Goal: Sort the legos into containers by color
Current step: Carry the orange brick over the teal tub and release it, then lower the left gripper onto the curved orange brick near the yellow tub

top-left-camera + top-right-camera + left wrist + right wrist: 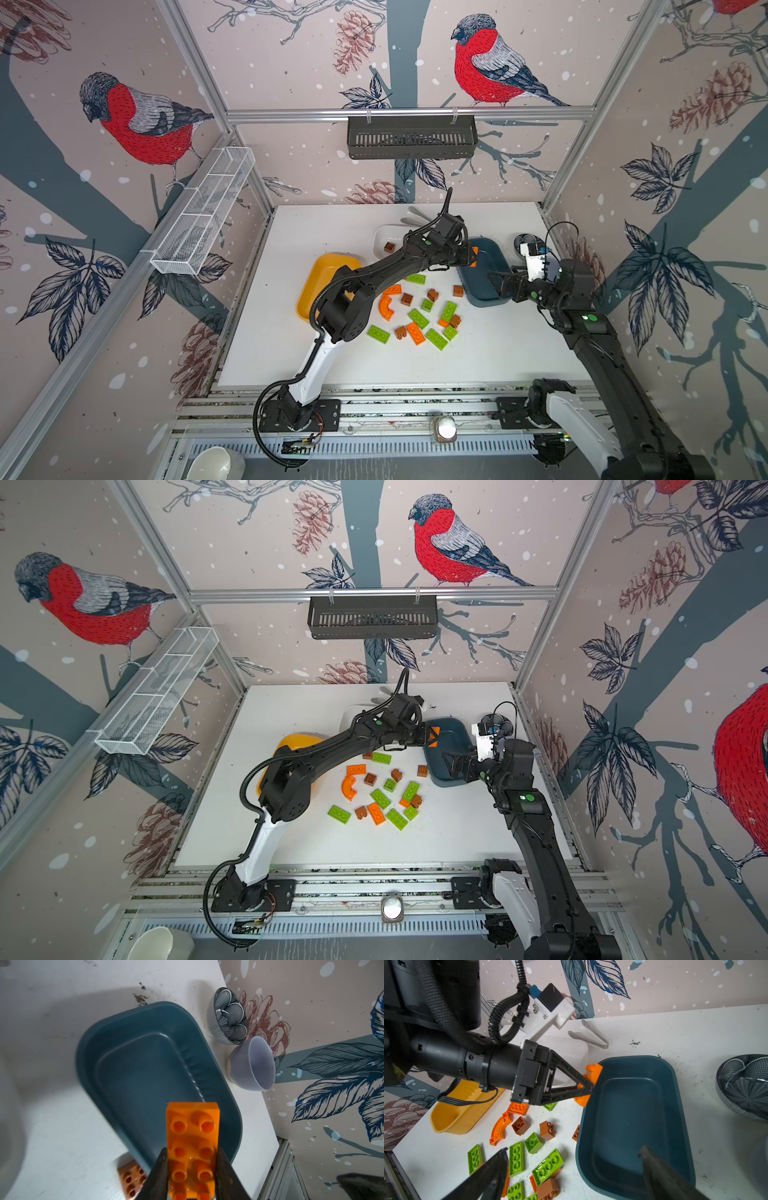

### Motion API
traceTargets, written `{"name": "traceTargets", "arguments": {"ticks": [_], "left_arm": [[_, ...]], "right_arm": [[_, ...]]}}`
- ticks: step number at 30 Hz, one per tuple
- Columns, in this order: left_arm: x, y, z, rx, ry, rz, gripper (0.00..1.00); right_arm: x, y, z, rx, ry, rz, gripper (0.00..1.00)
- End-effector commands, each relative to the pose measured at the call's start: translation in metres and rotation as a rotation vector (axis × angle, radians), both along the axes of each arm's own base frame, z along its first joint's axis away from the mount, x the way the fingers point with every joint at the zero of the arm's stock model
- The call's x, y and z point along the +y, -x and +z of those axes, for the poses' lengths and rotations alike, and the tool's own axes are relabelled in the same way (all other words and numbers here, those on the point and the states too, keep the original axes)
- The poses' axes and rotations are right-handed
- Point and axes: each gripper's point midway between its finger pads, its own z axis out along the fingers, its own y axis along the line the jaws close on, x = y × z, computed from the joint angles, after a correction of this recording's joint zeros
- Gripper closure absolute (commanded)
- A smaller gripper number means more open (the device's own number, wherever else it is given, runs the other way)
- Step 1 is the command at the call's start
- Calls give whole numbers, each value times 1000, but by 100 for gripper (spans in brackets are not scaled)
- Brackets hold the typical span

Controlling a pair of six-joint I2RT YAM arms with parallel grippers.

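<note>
Left jaws clamp an orange lego plate (192,1147) over the rim of the teal tub (133,1076), by the bench's (478,353) right edge. Right jaws are wide apart and empty above that tub's near end.

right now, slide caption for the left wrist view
Left gripper holding an orange lego at the edge of the empty teal tub, patterned dish and grey mug beyond.

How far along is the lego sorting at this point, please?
Done: one brown brick lies in the white tub. In hand: the left end effector grips an orange plate at the rim of the empty teal tub. Left: the green, orange and brown pile on the table; the right end effector is open.
</note>
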Motion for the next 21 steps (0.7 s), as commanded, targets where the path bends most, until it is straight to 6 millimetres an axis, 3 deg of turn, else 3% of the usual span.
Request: {"name": "traceTargets", "arguments": {"ticks": [1,4,6,12,21], "left_arm": [[-9,-3,-7,-10,-3,-37,63],[-5,-9,-5,-32,-35,-12,41],[2,-12,4,-58,-59,5,33],[56,11,14,-38,-259,63,31],[181,76,-9,120,-522,325,33]], "right_arm": [[-2,1,0,15,-11,-16,0],[-2,3,0,18,-9,-16,0],[-2,4,0,18,-8,-14,1],[2,6,3,20,-25,8,1],[19,12,-4,46,-37,80,1]]}}
